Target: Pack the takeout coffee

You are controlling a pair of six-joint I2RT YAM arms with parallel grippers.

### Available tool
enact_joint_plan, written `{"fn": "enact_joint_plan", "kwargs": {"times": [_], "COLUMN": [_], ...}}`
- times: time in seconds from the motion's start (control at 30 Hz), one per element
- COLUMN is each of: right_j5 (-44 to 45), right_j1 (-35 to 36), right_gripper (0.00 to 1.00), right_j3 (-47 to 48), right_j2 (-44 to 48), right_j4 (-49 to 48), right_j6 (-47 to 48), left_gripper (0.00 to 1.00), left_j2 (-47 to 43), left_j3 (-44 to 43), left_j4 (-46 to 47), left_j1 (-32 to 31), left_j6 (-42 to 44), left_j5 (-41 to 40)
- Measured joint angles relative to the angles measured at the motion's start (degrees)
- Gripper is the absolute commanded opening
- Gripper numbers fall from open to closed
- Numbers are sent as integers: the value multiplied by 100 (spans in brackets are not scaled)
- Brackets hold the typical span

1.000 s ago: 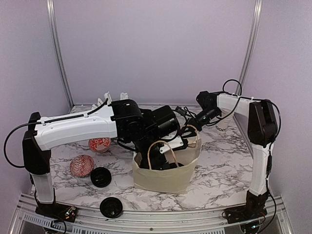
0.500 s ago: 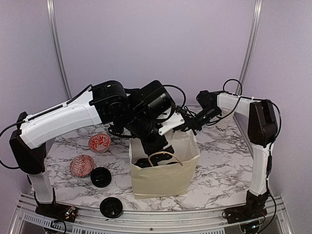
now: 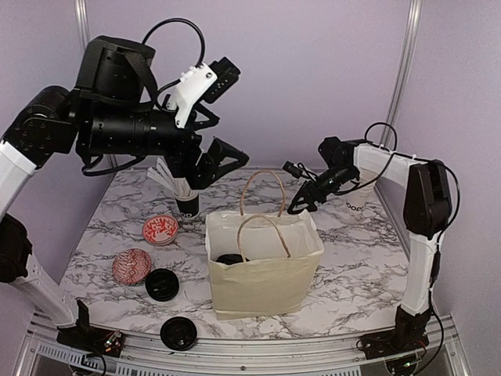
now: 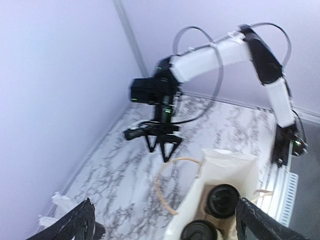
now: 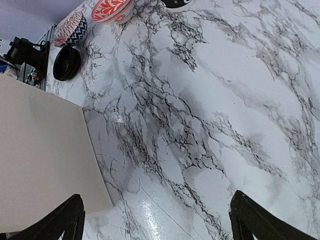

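Top external view: the left gripper hangs high at 11 o'clock from the beige paper bag, jaws wide and empty. Two takeout coffee cups with round black plastic lids stand inside the bag (only the lids show). The right gripper is at 1 o'clock, jaws wide.

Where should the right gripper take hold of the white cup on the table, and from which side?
Probably around the side wall of the cup, above the lettering, coming level from the bag side, where the open right gripper hangs. The cup stands upright and round, so jaws can straddle it; its top is hidden behind the arm.
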State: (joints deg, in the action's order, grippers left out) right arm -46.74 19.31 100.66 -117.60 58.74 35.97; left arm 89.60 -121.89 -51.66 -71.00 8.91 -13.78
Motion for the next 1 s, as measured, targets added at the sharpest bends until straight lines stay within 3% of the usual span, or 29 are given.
{"fn": "enact_joint_plan", "kwargs": {"times": [0.07,0.13,0.27,0.47,0.6,0.73,1.0], "right_j5": [55,142,461,741,743,691,682], "right_j1": [0,0,-7,-131,-190,-192,-192], "right_gripper": [99,99,99,98,95,92,89], "right_j3": [-7,-42,-428,-1294,-1569,-1749,-2004], "right_j2": [136,317,848,1600,1685,1681,1679], "right_j4": [-7,-46,-334,-914,-1145,-1279,-1379], "right_j6": [-28,-70,-166,-181,-164,-133,-31], "left_gripper": [97,86,72,62,59,49,41], "left_j2": [-428,-723,-992,-706,-286,103,634], "left_j3": [439,870,1869,2833,2990,3014,3067], "left_j4": [297,474,678,907,1314,1683,2159], "left_j1": [63,363,1639,3276,3869,4094,4301], "left_j6": [-72,-332,-1034,-1665,-1921,-2103,-2393], "left_j5": [-680,-1261,-1729,-1211,-592,-238,286]}}
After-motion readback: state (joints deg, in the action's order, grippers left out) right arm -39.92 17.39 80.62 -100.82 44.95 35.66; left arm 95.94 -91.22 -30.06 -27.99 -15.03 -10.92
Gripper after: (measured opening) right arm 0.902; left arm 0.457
